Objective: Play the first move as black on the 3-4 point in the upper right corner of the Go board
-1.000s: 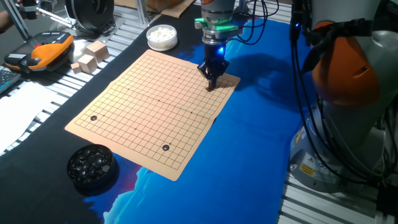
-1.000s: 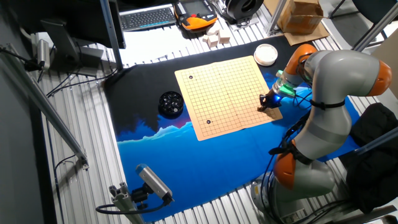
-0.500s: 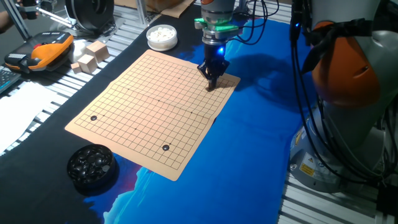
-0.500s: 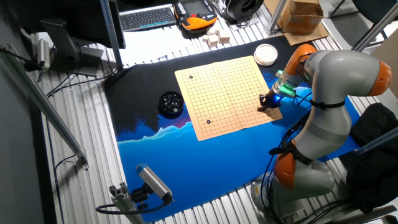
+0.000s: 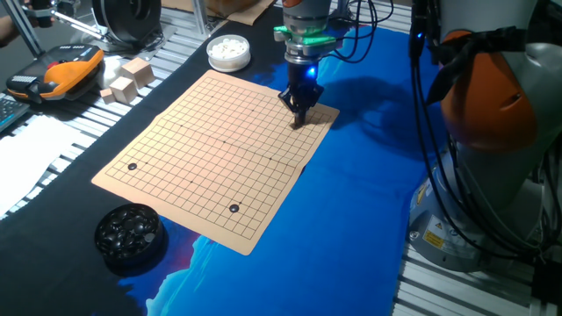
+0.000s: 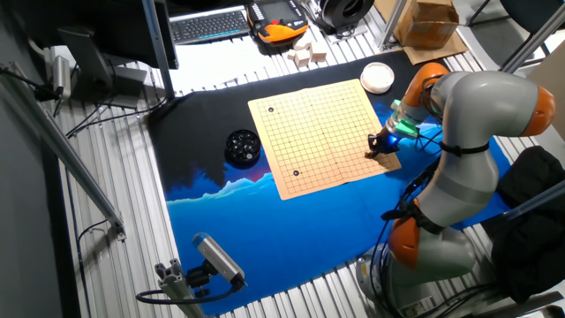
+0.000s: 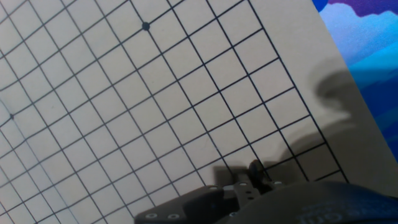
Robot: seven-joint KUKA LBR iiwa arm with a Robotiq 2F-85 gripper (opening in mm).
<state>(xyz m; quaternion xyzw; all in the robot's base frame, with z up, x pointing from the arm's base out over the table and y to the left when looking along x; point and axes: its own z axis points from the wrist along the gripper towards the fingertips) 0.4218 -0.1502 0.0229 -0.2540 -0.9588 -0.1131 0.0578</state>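
Now the gripper [image 5: 299,120] is held low over the Go board [image 5: 211,149] corner, seemingly placing black [image 7: 254,167]; grip cannot be told, release judged next.

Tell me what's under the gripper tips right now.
Under the gripper lies the Go board, near its corner by the blue cloth. The hand view shows a small dark object at the fingertips, likely the black stone. The fingers hide the crossing beneath.
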